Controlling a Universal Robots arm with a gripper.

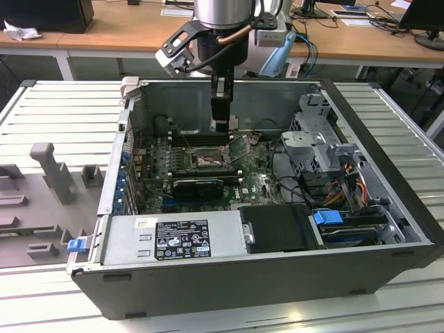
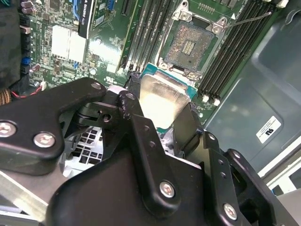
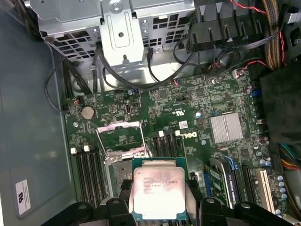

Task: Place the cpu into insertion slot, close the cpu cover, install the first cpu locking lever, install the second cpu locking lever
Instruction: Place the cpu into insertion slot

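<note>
Claw (image 3: pixel 160 208): clamped on the cpu (image 3: pixel 158 190) by two opposite edges, low inside the open computer case (image 1: pixel 208 281).
Cpu: held flat, near the insertion slot (image 2: pixel 190 44), not seated.
Insertion slot: bare, contacts showing.
Cpu cover (image 3: pixel 126 152): swung open beside the slot.

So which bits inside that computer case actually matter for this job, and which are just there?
Part of the job: cpu, held by the end effector; insertion slot, empty; cpu cover, open.
Just there: power supply box; memory slots; heatsink; cables.
</note>
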